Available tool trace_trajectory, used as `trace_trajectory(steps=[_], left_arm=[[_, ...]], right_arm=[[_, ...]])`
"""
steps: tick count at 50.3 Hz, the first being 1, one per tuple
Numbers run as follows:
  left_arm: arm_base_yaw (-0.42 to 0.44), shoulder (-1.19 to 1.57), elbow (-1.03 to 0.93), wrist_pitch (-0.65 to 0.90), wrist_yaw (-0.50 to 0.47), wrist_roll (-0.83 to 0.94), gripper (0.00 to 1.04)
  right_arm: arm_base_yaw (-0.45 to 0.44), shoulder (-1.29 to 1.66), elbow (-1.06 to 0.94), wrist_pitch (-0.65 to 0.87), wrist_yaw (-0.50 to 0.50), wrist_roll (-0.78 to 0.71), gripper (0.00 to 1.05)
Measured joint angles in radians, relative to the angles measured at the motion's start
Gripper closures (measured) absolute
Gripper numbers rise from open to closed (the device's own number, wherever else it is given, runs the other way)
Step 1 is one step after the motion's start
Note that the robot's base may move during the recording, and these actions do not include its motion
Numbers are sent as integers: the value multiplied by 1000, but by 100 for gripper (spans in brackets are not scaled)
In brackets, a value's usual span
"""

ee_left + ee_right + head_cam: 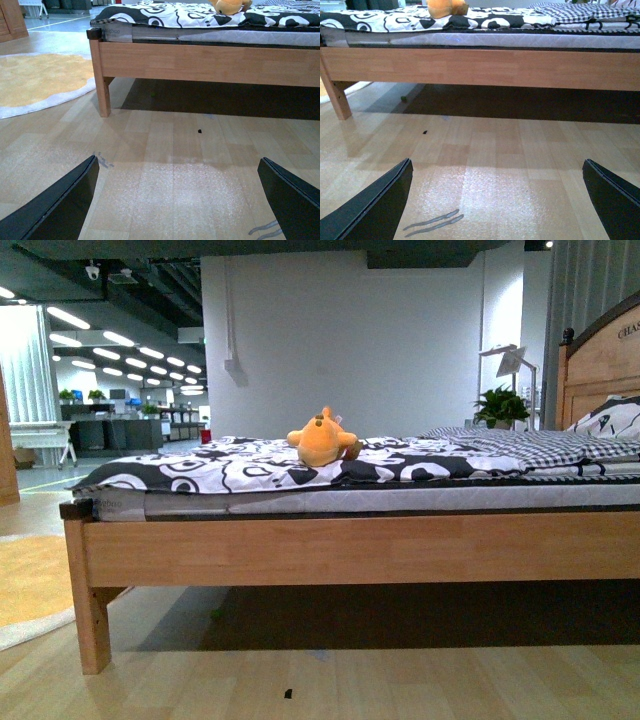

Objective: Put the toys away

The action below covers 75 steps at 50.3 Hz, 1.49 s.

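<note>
Mid-frame on the bed (350,550), the plush toy (323,440) is judged light and squashy, best pinched around its body; the left gripper (177,159) and right gripper (497,161) are spread wide, empty.

Floor: light wood laminate (400,685), with a yellow rug (30,580) at left. A wooden bed frame (350,550) stands on the floor and carries a mattress (400,502), a black-and-white patterned bedspread (230,472) and a checkered blanket (520,446). The wooden headboard (600,360) is at right. Behind the bed are a white wall (350,330) and a potted plant (500,406). Ceiling strip lights (95,325) illuminate the open hall at far left.
</note>
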Motion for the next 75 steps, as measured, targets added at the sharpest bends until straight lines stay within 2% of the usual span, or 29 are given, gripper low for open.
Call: trace_trajectory(steps=[75], left_arm=[[0,0,0,0,0,0,6]], right_arm=[[0,0,0,0,0,0,0]])
